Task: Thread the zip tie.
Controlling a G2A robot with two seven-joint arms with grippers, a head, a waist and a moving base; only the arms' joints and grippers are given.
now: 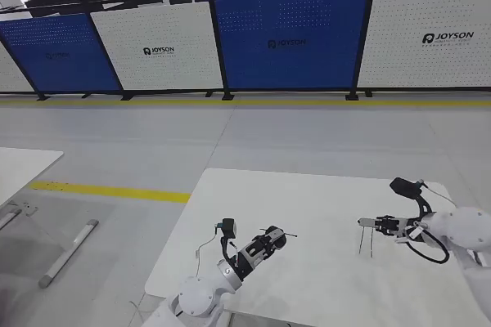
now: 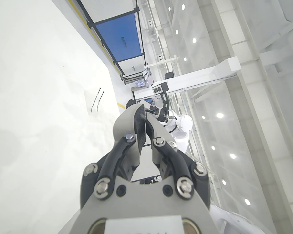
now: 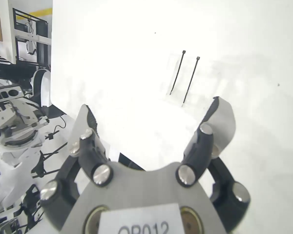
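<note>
Zip ties (image 1: 361,241), two of them, black and straight, lie flat on the white bench (image 1: 311,204) right of centre in the top view, side by side, nearly parallel, close but not touching. From the right wrist we get the zip ties (image 3: 177,73) cleanly: each has a small square head at one end, both loose, neither threaded. And there is the right gripper (image 3: 151,103), fingers spread wide, the ties lying just beyond the fingertips and touching neither. In the top view we find that right gripper (image 1: 367,221) on the arm at the right edge of the frame, sitting just above the ties in the picture. Over to the left gripper (image 1: 277,238), lower centre of the top view, well apart from the ties, with a broad stretch of bench between the two arms. Its own wrist camera shows the left gripper (image 2: 142,113) with fingers pressed together; whether anything thin is nipped there we cannot tell. Edges now: the ties sit well inside the bench, away from every edge we can see. The left gripper hangs nearer the bench's left edge, which slants toward the lower left of the top view. Beyond that edge we have open grey floor (image 1: 147,139) with a yellow line (image 1: 106,191), a second white table (image 1: 16,167) at the left edge of the frame, and blue and white panels (image 1: 290,41) along the top.
</note>
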